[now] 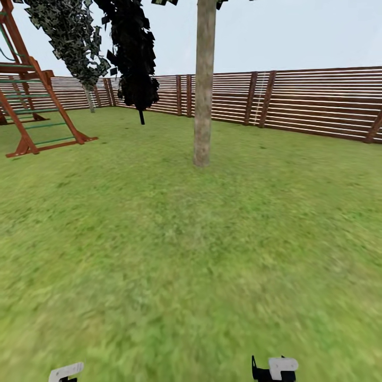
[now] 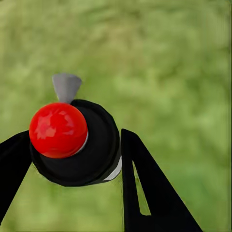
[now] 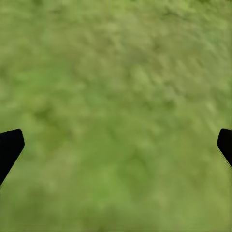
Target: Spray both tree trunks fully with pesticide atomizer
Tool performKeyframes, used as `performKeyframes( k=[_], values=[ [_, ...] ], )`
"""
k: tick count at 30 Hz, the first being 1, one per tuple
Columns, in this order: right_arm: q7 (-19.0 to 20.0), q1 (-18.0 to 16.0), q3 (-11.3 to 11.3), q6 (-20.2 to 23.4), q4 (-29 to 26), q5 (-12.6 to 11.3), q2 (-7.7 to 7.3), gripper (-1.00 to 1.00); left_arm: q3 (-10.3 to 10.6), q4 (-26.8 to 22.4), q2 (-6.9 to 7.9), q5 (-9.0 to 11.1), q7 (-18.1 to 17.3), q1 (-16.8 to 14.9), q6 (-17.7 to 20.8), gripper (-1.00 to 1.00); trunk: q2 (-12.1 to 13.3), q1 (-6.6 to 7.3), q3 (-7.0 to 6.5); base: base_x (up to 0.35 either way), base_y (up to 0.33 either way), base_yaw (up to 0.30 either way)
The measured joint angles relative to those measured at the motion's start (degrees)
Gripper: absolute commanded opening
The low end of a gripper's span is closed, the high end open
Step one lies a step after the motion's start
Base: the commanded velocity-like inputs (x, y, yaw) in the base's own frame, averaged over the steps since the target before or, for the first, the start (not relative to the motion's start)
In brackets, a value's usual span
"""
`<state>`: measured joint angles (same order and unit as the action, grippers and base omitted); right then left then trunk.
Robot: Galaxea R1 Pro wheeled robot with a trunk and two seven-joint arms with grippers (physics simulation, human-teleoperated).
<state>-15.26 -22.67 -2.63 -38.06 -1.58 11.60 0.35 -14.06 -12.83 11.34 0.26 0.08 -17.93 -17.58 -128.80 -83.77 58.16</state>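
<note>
Held: pesticide atomizer (image 2: 75, 142), red knob, black cap, clamped in my left gripper (image 2: 72, 169). My right gripper (image 3: 116, 145): spread wide above the floor (image 3: 116, 87). Ahead: tree trunk (image 1: 204, 85), open grass between. Beyond: fence (image 1: 318, 101), dark conifer (image 1: 132, 53), wooden climbing frame (image 1: 32, 101).

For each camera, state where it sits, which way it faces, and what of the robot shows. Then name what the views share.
Head: on the robot's head, facing forward and down over the lawn at the tree trunk and fence; arm parts at the lower edge.
Left wrist: faces down; left gripper holding the atomizer.
Right wrist: faces down; right gripper open.
Shared: the lawn.
</note>
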Motion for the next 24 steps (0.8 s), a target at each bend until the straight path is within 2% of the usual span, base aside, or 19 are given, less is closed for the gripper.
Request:
performKeyframes(
  k=[24],
  values=[
    [0.02,0.00,-0.01,0.00,0.00,0.00,0.00,1.00,0.00,0.00,0.00,0.00,-0.01,0.00,0.00,-1.00,0.00,0.00,0.00,0.339,0.000,0.000]
  ],
)
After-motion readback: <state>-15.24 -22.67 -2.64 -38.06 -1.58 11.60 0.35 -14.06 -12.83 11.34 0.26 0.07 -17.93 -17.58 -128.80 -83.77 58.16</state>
